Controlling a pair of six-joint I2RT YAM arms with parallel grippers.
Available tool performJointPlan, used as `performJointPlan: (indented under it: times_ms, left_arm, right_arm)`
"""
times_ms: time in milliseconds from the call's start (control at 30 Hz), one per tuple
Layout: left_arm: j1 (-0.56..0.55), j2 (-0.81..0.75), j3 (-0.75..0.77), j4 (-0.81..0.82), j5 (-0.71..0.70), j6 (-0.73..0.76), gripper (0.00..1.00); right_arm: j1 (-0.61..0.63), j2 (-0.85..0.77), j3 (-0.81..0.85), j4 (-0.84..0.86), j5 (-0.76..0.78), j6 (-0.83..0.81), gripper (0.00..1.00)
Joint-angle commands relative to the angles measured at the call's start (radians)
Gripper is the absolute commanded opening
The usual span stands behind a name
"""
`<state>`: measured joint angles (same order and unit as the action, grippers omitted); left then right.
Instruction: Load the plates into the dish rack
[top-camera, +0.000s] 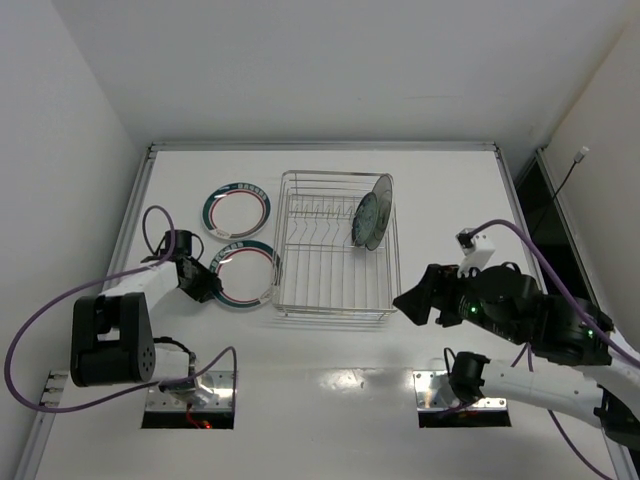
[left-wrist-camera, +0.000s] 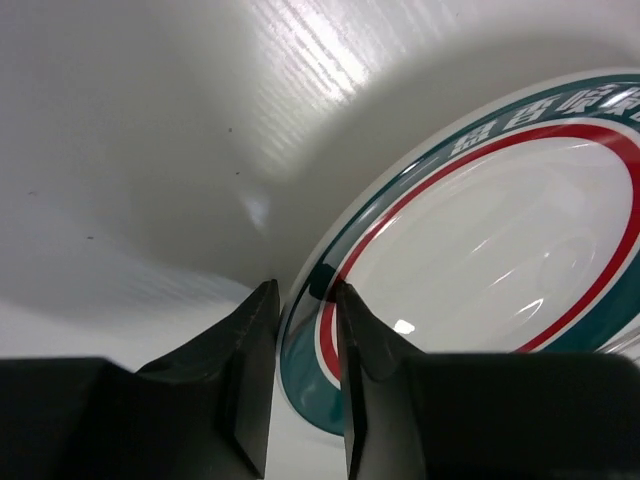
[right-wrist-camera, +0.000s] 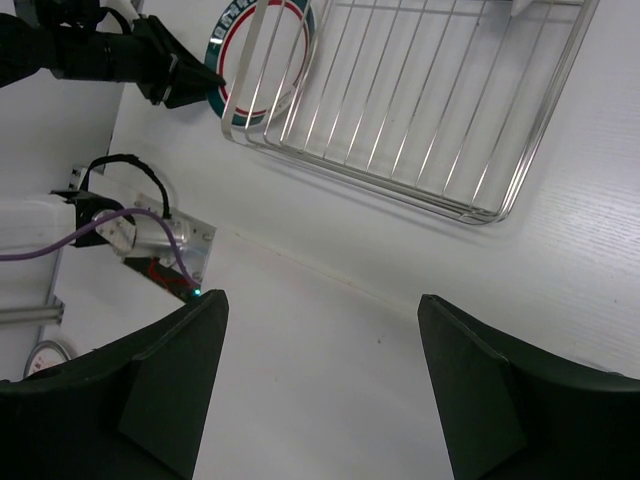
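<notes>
A white plate (top-camera: 245, 273) with a green band and a red ring lies just left of the dish rack (top-camera: 283, 240). My left gripper (top-camera: 213, 287) is shut on its near-left rim. In the left wrist view the gripper (left-wrist-camera: 305, 290) has one finger outside the edge and one on the face of the plate (left-wrist-camera: 480, 250). A second banded plate (top-camera: 237, 210) lies flat further back. A patterned teal plate (top-camera: 375, 213) stands upright in the rack's far right. My right gripper (top-camera: 410, 300) hovers open off the rack's near right corner, nothing between its fingers (right-wrist-camera: 322, 302).
The wire rack (right-wrist-camera: 420, 100) fills the table's middle. Purple cables (top-camera: 150, 225) loop around the left arm. Two base mounting plates (top-camera: 190, 390) sit at the near edge. White walls enclose the table on the left, back and right.
</notes>
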<state>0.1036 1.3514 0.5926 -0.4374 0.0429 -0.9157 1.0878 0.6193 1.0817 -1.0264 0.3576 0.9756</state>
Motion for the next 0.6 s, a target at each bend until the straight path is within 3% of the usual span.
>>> performJointPlan:
  times_ms: [0, 133, 567]
  left_arm:
    - [0.004, 0.046, -0.053, -0.026, -0.034, 0.005, 0.0]
    - [0.004, 0.009, -0.018, -0.06, -0.044, 0.005, 0.0]
    - [0.004, -0.373, 0.171, -0.156, -0.026, -0.064, 0.0]
  right_arm:
    - [-0.003, -0.006, 0.044, -0.017, 0.012, -0.006, 0.74]
    - [-0.003, -0.006, 0.044, -0.017, 0.012, -0.006, 0.74]
    - [-0.003, 0.003, 0.035, 0.025, -0.017, -0.006, 0.74]
